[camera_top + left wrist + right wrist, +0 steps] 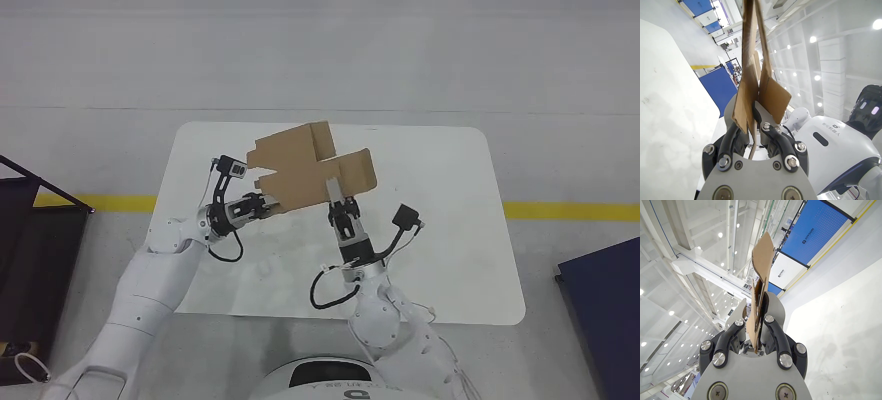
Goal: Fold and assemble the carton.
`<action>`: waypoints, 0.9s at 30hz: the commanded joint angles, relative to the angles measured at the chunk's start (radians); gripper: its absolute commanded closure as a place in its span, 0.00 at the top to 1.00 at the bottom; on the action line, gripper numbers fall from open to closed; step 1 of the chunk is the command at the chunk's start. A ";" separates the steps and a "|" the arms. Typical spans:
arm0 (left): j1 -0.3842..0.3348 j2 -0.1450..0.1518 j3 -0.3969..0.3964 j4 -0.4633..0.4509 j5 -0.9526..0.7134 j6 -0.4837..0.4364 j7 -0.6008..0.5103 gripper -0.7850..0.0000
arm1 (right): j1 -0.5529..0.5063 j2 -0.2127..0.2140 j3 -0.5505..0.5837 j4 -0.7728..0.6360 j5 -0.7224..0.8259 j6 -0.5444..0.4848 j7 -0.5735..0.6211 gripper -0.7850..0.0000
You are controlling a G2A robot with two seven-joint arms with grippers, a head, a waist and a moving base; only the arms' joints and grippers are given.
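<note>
One hand is clenched on one flattened carton (300,162) of brown corrugated board: its notched edge is pinched in the left hand (755,112), with the right hand (758,315) open around the board, above the smooth white worktop (440,225).

Counting one carton (305,160), one table (450,200), two grippers over the table: left gripper (272,203), right gripper (340,206).
</note>
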State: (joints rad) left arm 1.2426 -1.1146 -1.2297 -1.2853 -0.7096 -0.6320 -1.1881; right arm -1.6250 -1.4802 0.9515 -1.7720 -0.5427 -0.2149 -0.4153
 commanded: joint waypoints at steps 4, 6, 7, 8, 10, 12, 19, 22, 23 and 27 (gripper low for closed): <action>0.007 0.003 -0.003 -0.011 0.003 -0.002 0.002 0.00 | -0.012 0.001 0.009 -0.021 -0.011 0.003 -0.008 0.46; 0.011 0.004 -0.003 -0.014 0.004 -0.004 0.004 0.00 | -0.016 0.002 0.011 -0.027 -0.016 0.003 -0.011 0.47; 0.012 0.004 -0.004 -0.017 0.005 -0.005 0.005 0.00 | -0.017 0.002 0.013 -0.030 -0.020 0.003 -0.014 0.47; 0.014 0.005 -0.004 -0.018 0.005 -0.006 0.006 0.00 | -0.019 0.002 0.015 -0.034 -0.023 0.005 -0.020 0.47; 0.017 0.006 -0.006 -0.022 0.007 -0.008 0.008 0.00 | -0.024 0.002 0.023 -0.043 -0.025 0.006 -0.039 0.47; 0.021 0.008 -0.009 -0.024 0.005 -0.011 0.011 0.00 | -0.028 0.002 0.031 -0.051 -0.024 0.006 -0.052 0.45; 0.034 0.014 -0.019 -0.035 0.003 -0.017 0.017 0.00 | -0.043 0.004 0.055 -0.072 -0.019 0.007 -0.046 0.00; 0.039 0.015 -0.021 -0.042 -0.002 -0.020 0.020 0.00 | -0.046 0.005 0.051 -0.073 -0.024 0.018 -0.017 0.00; 0.040 0.016 -0.022 -0.046 -0.006 -0.021 0.021 0.00 | -0.046 0.005 0.049 -0.072 -0.027 0.022 -0.009 0.00; 0.043 0.018 -0.023 -0.055 -0.012 -0.023 0.023 0.33 | -0.044 0.005 0.046 -0.071 -0.031 0.025 0.002 0.00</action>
State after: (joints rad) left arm 1.2855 -1.0968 -1.2529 -1.3396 -0.7209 -0.6545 -1.1657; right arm -1.6700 -1.4755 0.9973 -1.8436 -0.5730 -0.1891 -0.4157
